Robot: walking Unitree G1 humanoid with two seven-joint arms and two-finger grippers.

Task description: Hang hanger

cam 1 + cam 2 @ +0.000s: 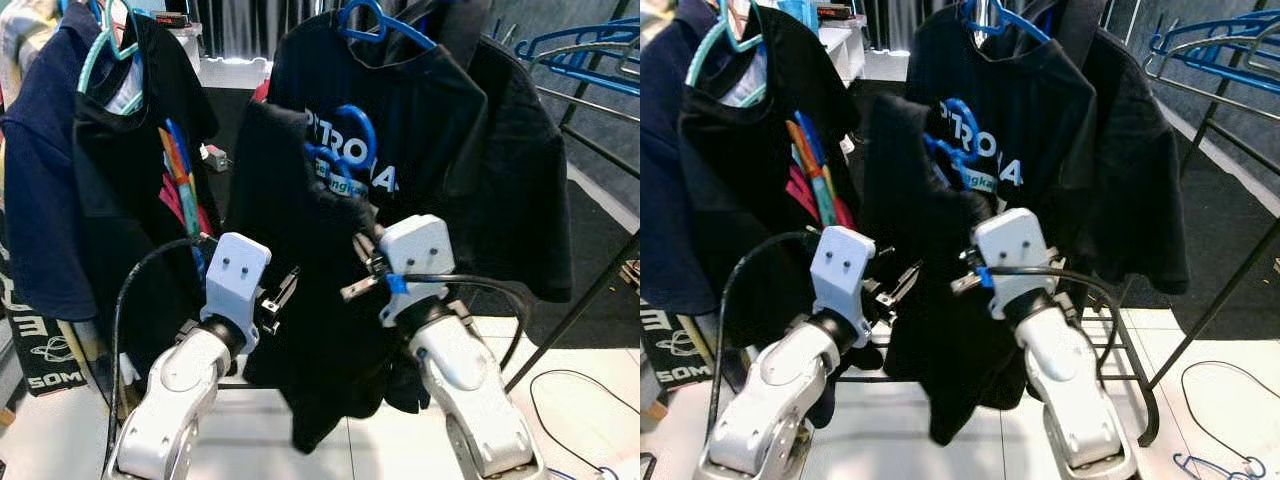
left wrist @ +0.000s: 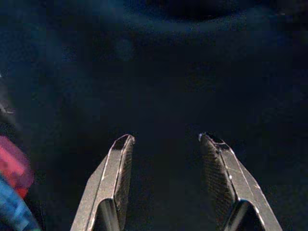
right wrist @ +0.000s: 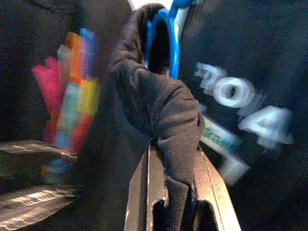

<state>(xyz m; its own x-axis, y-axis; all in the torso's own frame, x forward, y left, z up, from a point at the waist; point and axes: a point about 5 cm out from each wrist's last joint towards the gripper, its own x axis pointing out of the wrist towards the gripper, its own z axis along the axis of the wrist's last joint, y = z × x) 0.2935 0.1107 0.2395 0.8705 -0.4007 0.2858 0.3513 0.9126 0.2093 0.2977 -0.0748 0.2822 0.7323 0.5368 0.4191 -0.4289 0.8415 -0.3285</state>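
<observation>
A black T-shirt [image 1: 300,230] on a blue hanger [image 1: 352,135] is held up in front of the clothes rack. My right gripper [image 1: 357,283] is shut on a bunched fold of the shirt near its collar. In the right wrist view the fabric [image 3: 163,110] sits pinched between the fingers [image 3: 144,192], with the hanger's blue loop [image 3: 168,43] just beyond. My left gripper [image 1: 280,297] stands open beside the shirt's left side. The left wrist view has its fingers [image 2: 118,163] spread, with dark cloth ahead of them.
Behind hangs a black printed shirt [image 1: 430,120] on a blue hanger [image 1: 385,25]. A black shirt on a teal hanger [image 1: 110,45] and a navy one [image 1: 35,190] hang to the left. Spare blue hangers [image 1: 585,50] sit on the rack's bars [image 1: 590,105] at the right. Cables lie on the white floor [image 1: 580,400].
</observation>
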